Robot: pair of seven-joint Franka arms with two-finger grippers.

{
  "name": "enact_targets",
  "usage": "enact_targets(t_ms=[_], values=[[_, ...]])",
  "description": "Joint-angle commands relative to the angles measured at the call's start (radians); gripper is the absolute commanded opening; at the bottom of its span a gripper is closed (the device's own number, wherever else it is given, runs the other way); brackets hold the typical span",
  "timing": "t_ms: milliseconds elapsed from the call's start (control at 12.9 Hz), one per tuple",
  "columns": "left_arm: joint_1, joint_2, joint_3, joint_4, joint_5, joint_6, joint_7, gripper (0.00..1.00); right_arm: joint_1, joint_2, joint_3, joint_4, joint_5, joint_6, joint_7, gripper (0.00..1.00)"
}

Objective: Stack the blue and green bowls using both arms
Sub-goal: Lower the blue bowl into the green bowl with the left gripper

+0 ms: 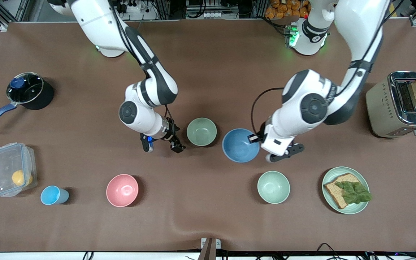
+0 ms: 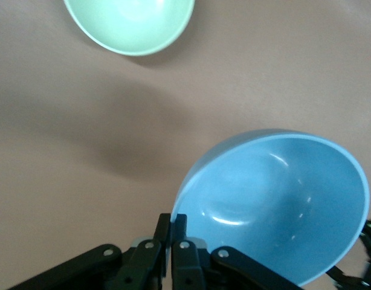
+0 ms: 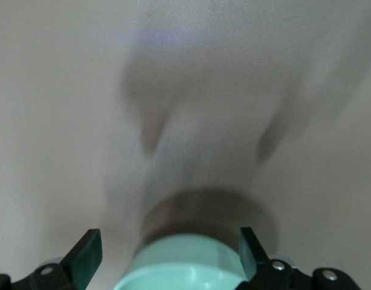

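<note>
Gripping the blue bowl [image 1: 240, 145] by its rim, the left gripper [image 1: 255, 138] has its fingers [image 2: 173, 241] closed together on the edge of the bowl that faces the left arm's end of the table. In the left wrist view the blue bowl [image 2: 276, 208] looks tilted and raised off the brown table [image 1: 208, 224], with a shadow below it. Just beside it, toward the right arm's end, sits the green bowl [image 1: 201, 131], upright on the table and apart from the blue one. The right gripper [image 1: 163, 144] is low beside the green bowl, on the side toward the right arm's end; its fingers [image 3: 89, 254] are spread wide apart, and the right wrist view shows the bowl's green rim [image 3: 185, 266] between them, with no clear contact. Nearer the front camera rest a paler mint bowl [image 1: 273, 187], a pink bowl [image 1: 122, 190], a light-blue cup [image 1: 53, 195] and a plate [image 1: 360, 209] carrying bread with a leaf. A toaster [image 1: 381, 108] stands at the left arm's end, and a lidded pot [image 1: 30, 90] and a clear container [image 1: 12, 174] stand at the right arm's end.
</note>
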Motion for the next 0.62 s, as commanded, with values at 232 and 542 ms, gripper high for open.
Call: enact_targets(t_ms=[232, 542], values=[[-0.088, 0.071, 0.012, 0.027, 0.013, 0.085, -0.140, 0.00, -0.012, 0.043, -0.004, 0.033, 0.021, 0.008, 0.106, 1.00], [-0.151, 0.093, 0.014, 0.024, 0.052, 0.103, -0.228, 0.00, -0.010, 0.043, -0.004, 0.025, 0.019, 0.005, 0.110, 1.00]])
